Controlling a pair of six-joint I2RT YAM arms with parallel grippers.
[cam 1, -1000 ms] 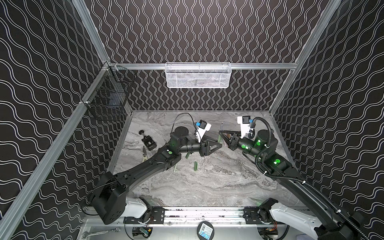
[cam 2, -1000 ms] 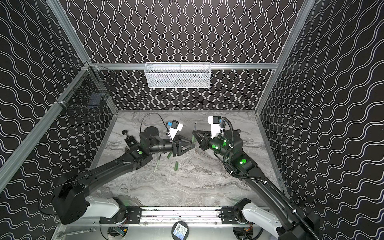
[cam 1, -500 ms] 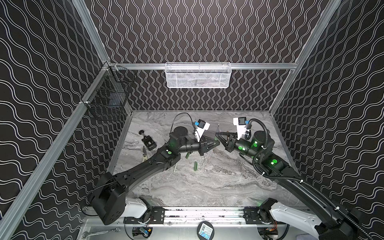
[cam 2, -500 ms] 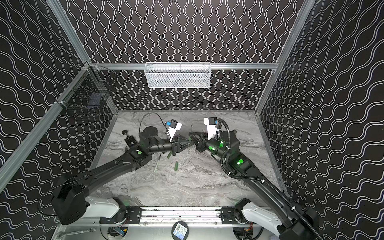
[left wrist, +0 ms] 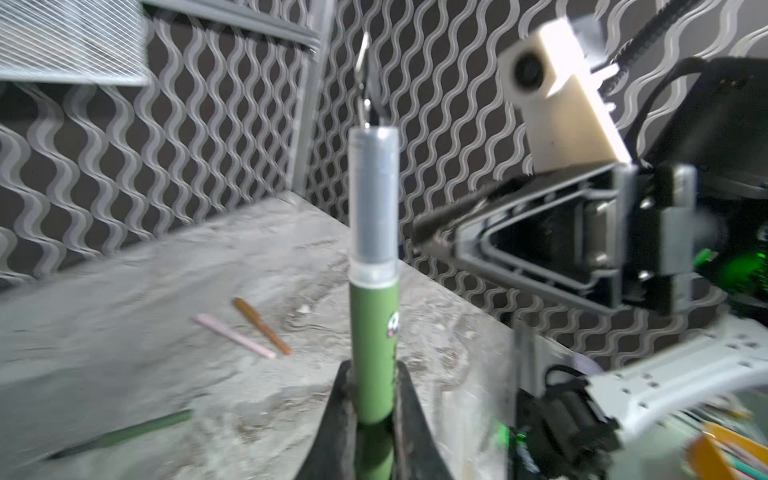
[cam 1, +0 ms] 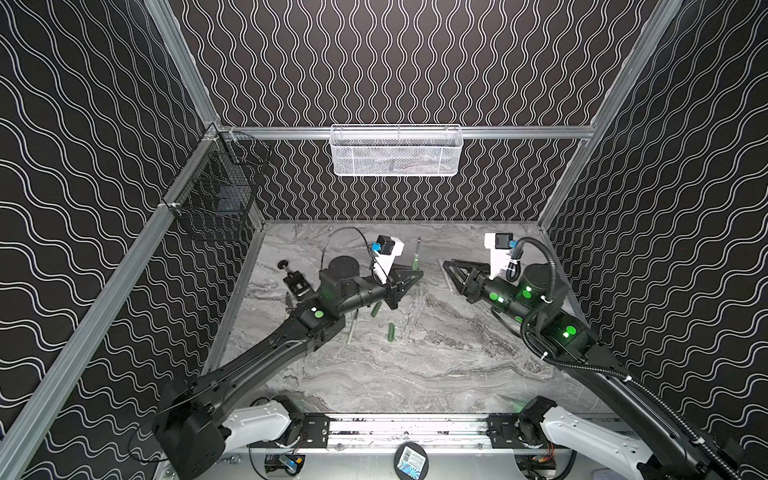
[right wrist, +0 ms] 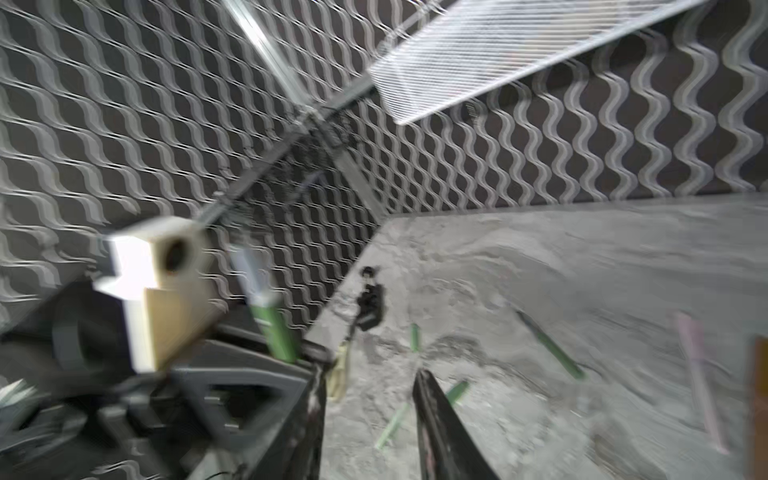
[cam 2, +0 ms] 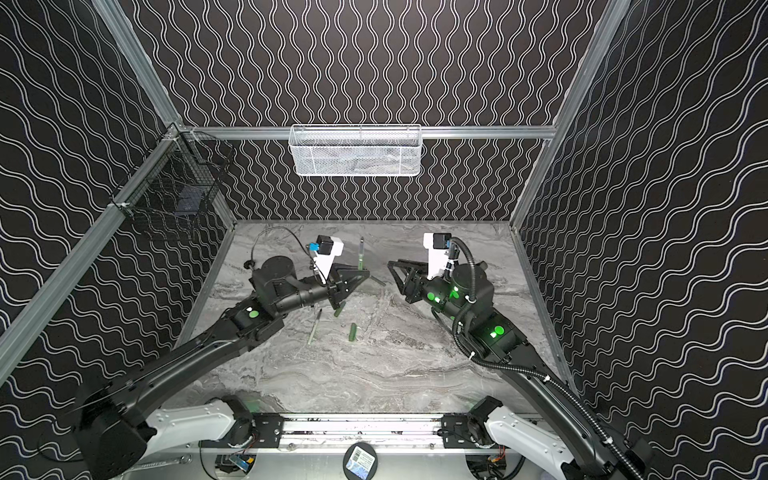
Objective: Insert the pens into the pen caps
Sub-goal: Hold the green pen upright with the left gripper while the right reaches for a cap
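Grips a green pen [left wrist: 372, 324] low on its barrel in the left gripper [left wrist: 371, 376], clenched tight, clear of the table [cam 1: 415, 365]. Stands it upright, grey translucent end and dark tip on top, probably to take a cap from above. Takes hold low for the same reason, baring most of the length.

Shows the right gripper [cam 1: 446, 272] released, jaws parted with nothing between them, facing the green pen from near by but apart, seemingly free to fetch a cap.

Finds two dark green caps [cam 1: 376, 309] lying flat near the left gripper, a pale green pen [cam 1: 351, 330] beside them. Finds a pink pen [left wrist: 232, 336] and a gold pen [left wrist: 261, 326] side by side farther off, too blurred to tell more.

Looks early in the task: no cap seen on any pen. Calls next for a cap pick, likely by the right arm, then a careful line-up, with little tilt forgiven by so thin a tip.
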